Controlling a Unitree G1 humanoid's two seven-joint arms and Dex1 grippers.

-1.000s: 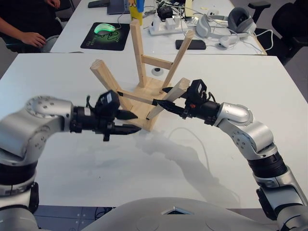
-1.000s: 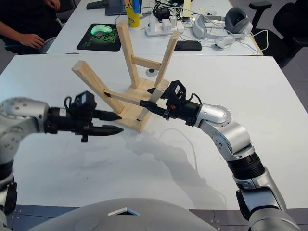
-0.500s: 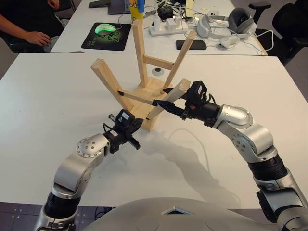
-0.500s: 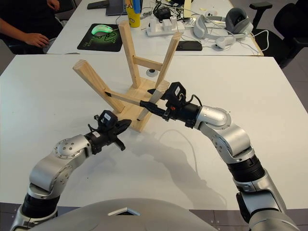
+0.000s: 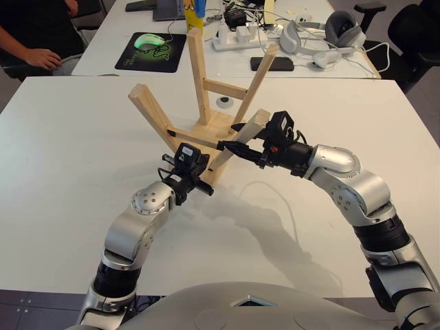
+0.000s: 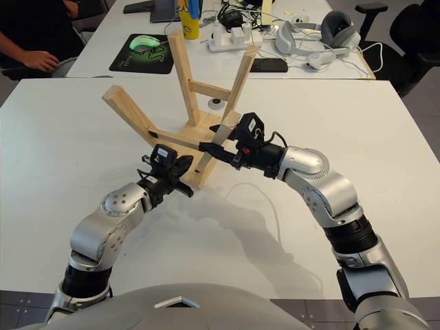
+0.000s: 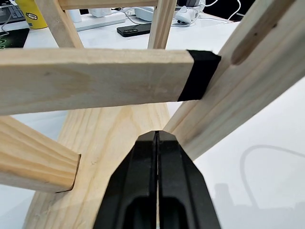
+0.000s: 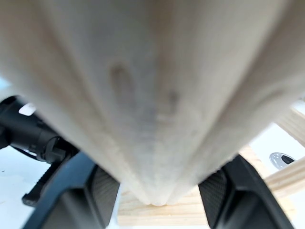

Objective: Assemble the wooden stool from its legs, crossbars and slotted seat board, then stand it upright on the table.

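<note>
Fingers (image 7: pixel 136 191) of the left gripper (image 5: pixel 201 184) are pressed tight together, and nothing is held between them. Some way below their tips, the seat board (image 7: pixel 119 124) of the stool (image 5: pixel 206 124) is seen, not touching them. A crossbar (image 7: pixel 95 78) with a black end is seen just above these fingers.

Fingers (image 8: pixel 93 191) of the right gripper (image 5: pixel 234 139) are closed around one leg (image 5: pixel 251 129), so the leg is squeezed from both sides. Three more legs are found beyond these fingers, pointing up and outward.

The stool is not yet all put together: the black ends of the near crossbar still stick out of the legs. It is tipped over on the white table (image 5: pixel 82 137), with the seat board down and the legs in the air. So the step in hand is judged to be fitting the near crossbar fully into the legs.

For the next move, the leg must be kept held while the crossbar and the leg are pressed together. Help may be given by a push from the left fingers, or they may be opened for a grab.

A yellow cup (image 7: pixel 29 14) is seen far behind the stool. What is in it cannot be told.
</note>
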